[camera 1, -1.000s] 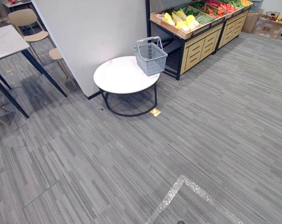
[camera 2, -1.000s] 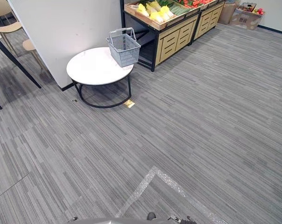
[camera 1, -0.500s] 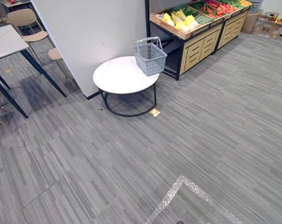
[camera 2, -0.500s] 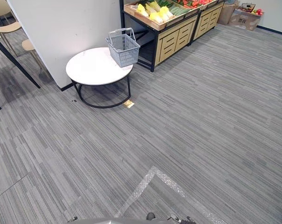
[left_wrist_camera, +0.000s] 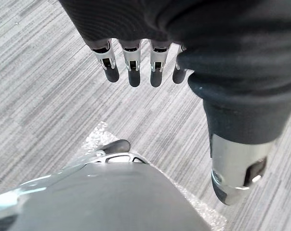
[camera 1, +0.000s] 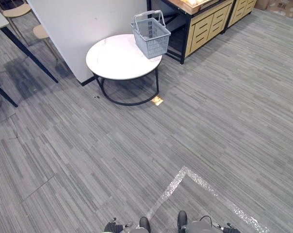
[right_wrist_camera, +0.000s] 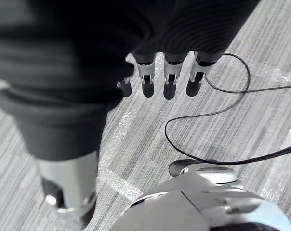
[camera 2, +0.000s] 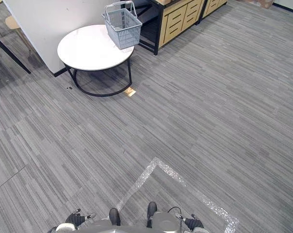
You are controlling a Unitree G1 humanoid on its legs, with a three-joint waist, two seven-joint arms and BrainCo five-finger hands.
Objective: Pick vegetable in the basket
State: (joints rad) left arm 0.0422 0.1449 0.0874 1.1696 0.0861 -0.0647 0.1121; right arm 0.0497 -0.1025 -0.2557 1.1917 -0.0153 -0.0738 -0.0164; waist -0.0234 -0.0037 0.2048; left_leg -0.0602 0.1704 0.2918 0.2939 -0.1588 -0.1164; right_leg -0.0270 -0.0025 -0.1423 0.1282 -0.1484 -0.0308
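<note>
Basket (camera 1: 151,35): grey mesh, upright, its handle raised. It stands on a round white worktop (camera 1: 115,60), at the worktop's 2 o'clock rim.

Worktop: it has a black ring frame and rests on the grey striped floor (camera 1: 224,121). A white partition (camera 1: 83,24) is close behind it at 11 o'clock. A stand (camera 1: 204,29) with wooden drawers is just beside the basket, at the basket's 3 o'clock. A small yellow tag (camera 1: 157,100) lies on the floor at the worktop's 5 o'clock, near the frame. Silver tape (camera 1: 185,177) forms an angle on the floor between the worktop and the robot's hands.

Left robot hand (left_wrist_camera: 132,60): it hangs low over the floor with fingers straight and pointing down, thumb apart, holding nothing. In the head views it sits at the bottom edge, about 7 o'clock.

Right robot hand (right_wrist_camera: 167,72): it is in the same posture over the floor, fingers extended, thumb apart, holding nothing. In the head views it sits at the bottom edge, about 5 o'clock.

Relation: the basket is well apart from both hands, across the open floor. It lies at roughly 12 o'clock from the left robot hand and 11 o'clock from the right robot hand. Neither hand touches it.
</note>
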